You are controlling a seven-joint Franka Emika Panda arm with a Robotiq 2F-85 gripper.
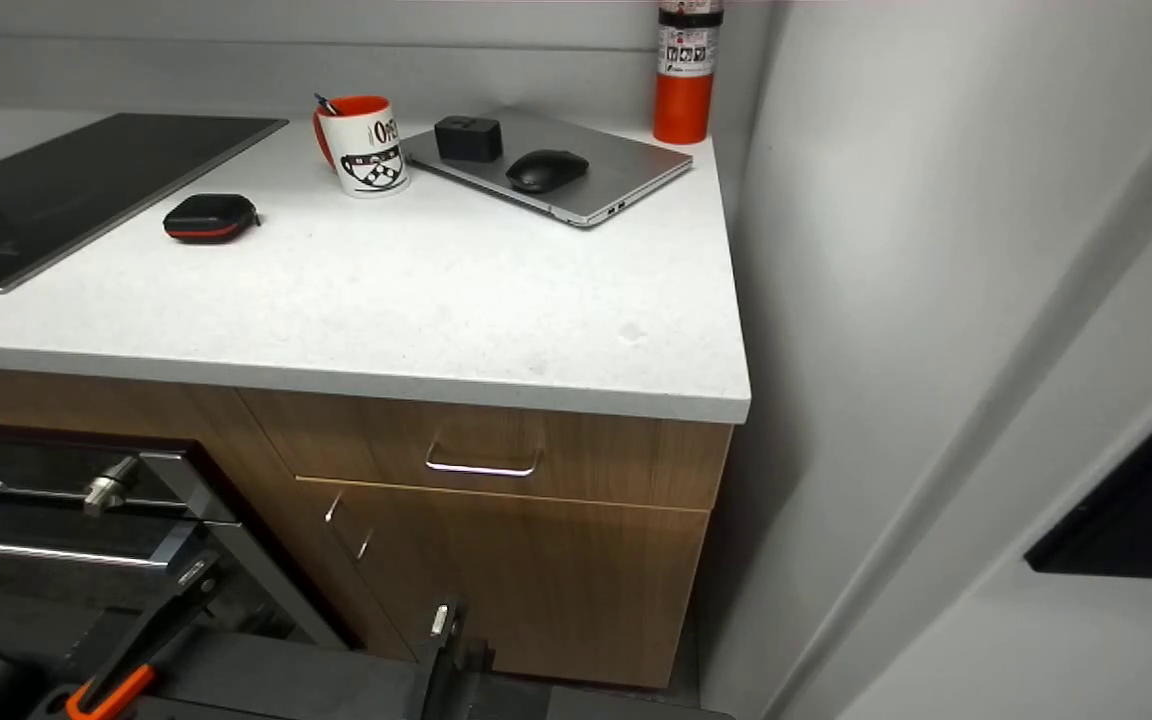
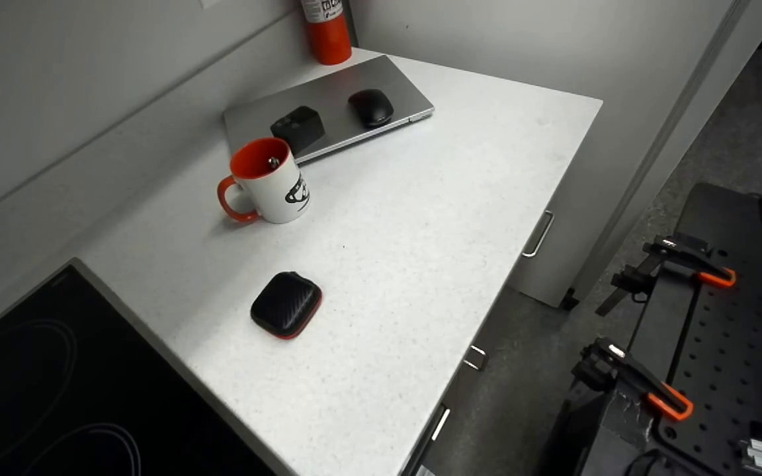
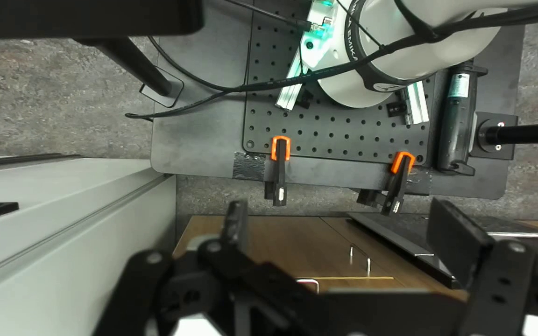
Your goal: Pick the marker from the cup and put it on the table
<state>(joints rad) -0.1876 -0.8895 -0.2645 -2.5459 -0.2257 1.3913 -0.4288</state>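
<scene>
The white mug with red inside and handle, the cup, stands upright on the table in both exterior views (image 1: pixel 373 160) (image 2: pixel 280 193). The marker (image 1: pixel 327 104) is a slim dark stick inside the cup, leaning with its end just above the rim; only its tip (image 2: pixel 274 162) shows in an exterior view. The table is the white speckled countertop (image 1: pixel 456 290) (image 2: pixel 414 244). My gripper (image 3: pixel 346 228) shows only in the wrist view, with its two fingers wide apart and nothing between them. It is out of both exterior views, away from the cup. The cup and marker are out of the wrist view.
A grey laptop (image 1: pixel 626 170) beside the cup bears a black mouse (image 1: pixel 547 170) and a black box (image 1: pixel 468 139). A red cylinder (image 1: pixel 683 105) stands behind. A black case with red rim (image 2: pixel 286 304) and a black cooktop (image 2: pixel 57 396) lie nearby. A wall borders the counter.
</scene>
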